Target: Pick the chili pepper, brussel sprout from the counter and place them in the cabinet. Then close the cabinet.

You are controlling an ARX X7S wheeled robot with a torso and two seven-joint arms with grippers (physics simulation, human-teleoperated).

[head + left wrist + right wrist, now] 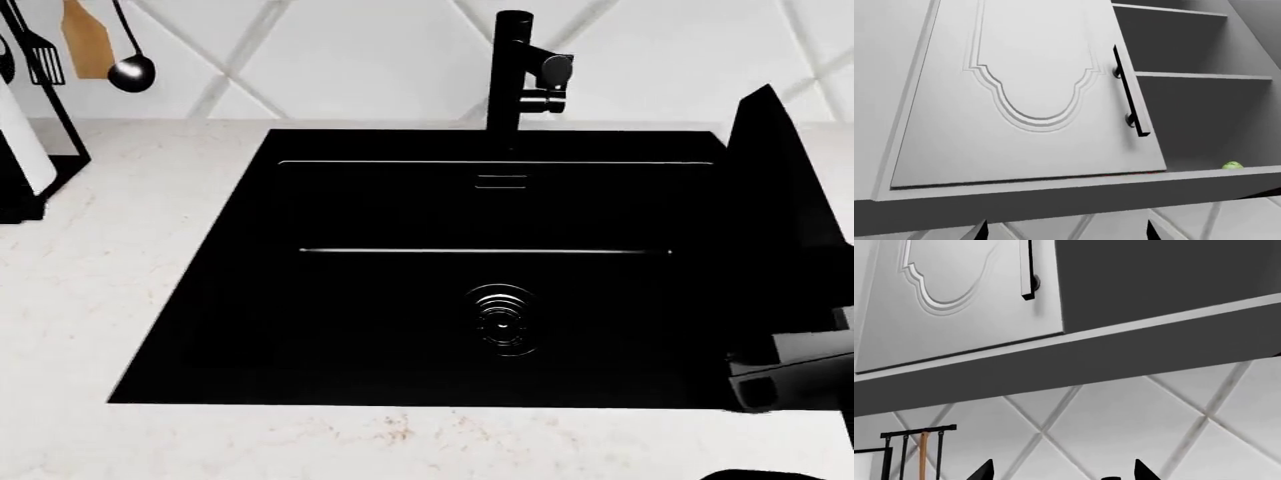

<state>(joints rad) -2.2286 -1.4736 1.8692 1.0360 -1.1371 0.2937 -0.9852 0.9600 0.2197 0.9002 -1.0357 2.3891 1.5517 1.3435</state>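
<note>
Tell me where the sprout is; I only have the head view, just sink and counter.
Observer: Left wrist view shows the sprout on the cabinet's bottom shelf.
Operator: Cabinet closed?
Observer: No; its right side is open, beside a door with a black handle.
Operator: Pincers holding anything?
Observer: No; left pincer and right pincer are both open, empty.

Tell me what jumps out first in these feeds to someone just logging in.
The big black sink fills the head view, set in the white counter with a black tap behind it. In the left wrist view, a white cabinet door with a black handle covers one side of the cabinet while the other side is open, and the green brussel sprout sits on the bottom shelf there.
</note>
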